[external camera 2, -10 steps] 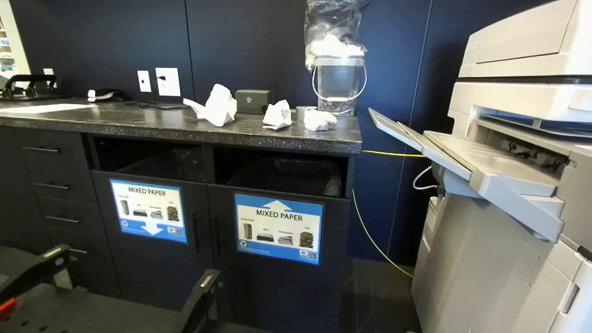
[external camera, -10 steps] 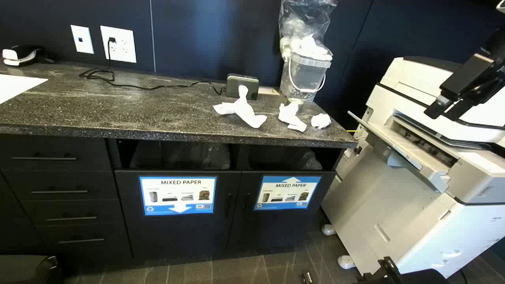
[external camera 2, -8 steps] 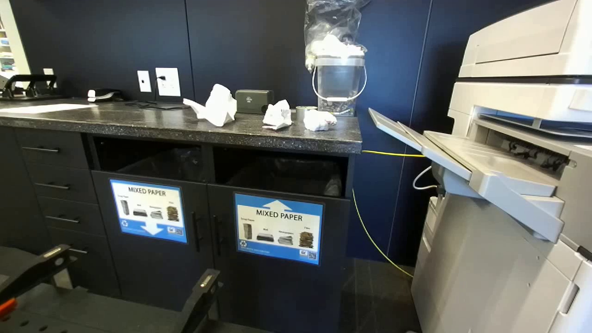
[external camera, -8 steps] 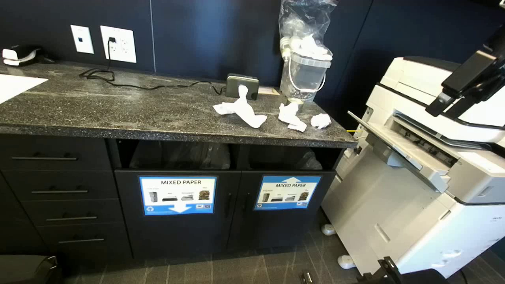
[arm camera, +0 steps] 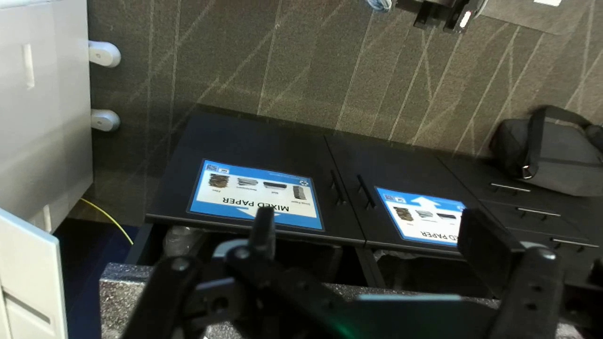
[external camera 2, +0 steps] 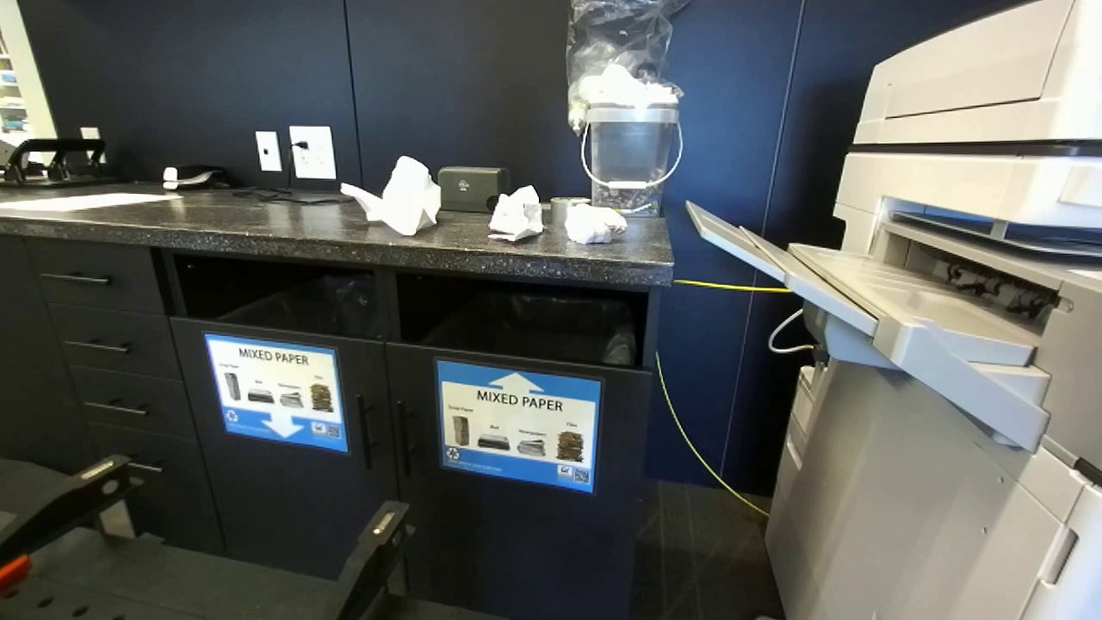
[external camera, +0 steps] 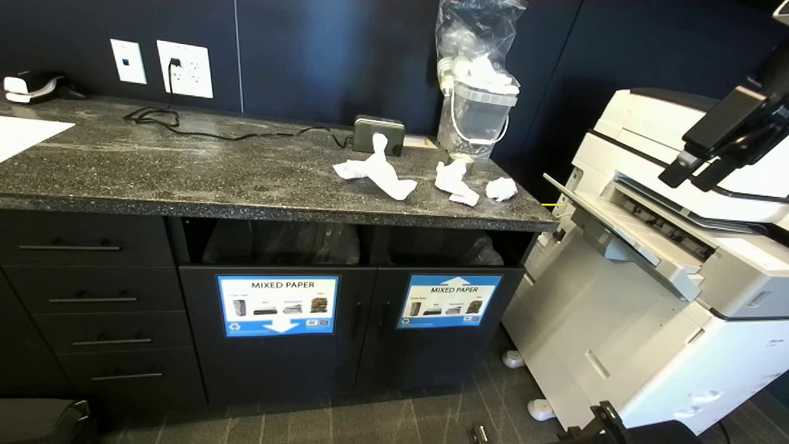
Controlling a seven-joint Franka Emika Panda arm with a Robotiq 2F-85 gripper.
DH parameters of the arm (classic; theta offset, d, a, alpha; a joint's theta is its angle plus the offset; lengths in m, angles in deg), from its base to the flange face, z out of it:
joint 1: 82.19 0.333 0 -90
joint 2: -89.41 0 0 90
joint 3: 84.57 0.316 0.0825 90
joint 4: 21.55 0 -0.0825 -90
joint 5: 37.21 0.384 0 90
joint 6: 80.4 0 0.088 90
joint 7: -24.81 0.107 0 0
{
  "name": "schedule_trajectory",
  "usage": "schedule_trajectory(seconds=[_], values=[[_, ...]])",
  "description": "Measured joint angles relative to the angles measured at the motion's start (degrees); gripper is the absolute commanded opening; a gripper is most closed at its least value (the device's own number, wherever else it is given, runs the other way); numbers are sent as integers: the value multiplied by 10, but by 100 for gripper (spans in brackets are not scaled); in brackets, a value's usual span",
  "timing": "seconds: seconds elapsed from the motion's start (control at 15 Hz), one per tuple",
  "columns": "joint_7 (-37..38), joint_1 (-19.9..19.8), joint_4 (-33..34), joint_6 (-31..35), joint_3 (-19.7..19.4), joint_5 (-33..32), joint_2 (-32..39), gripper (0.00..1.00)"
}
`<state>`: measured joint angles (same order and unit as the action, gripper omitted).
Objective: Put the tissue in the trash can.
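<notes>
Wrist view: the end effector point(arm camera: 367, 235) is unclamped, its jaws spread wide. Three crumpled white tissues point(external camera 2: 516, 213) rest on the speckled surface point(external camera 2: 275, 226) in both exterior views, near the end facing the printer point(external camera 2: 913, 482). Beneath are two dark, slotted cabinet bins point(external camera 2: 516, 517), each labelled MIXED PAPER; which is the trash can cannot be determined.

Tool point(arm camera: 370, 228) partly blurred, white sheet point(external camera: 28, 134) cut off, printer point(external camera 2: 913, 465) cut off
</notes>
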<state>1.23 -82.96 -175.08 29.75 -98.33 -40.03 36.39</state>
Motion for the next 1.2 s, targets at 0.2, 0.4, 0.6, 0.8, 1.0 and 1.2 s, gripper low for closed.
schedule_trajectory(seconds=[0.2,0.4,0.6,0.8,1.0,1.2], values=[[64,0,-32,55,22,14,12,100],[170,0,-59,164,74,26,49,100],[294,-6,-60,282,144,26,127,100],[430,-44,-49,384,232,15,232,100],[564,-146,-11,423,353,-17,339,100],[695,-269,61,405,471,-72,421,100]])
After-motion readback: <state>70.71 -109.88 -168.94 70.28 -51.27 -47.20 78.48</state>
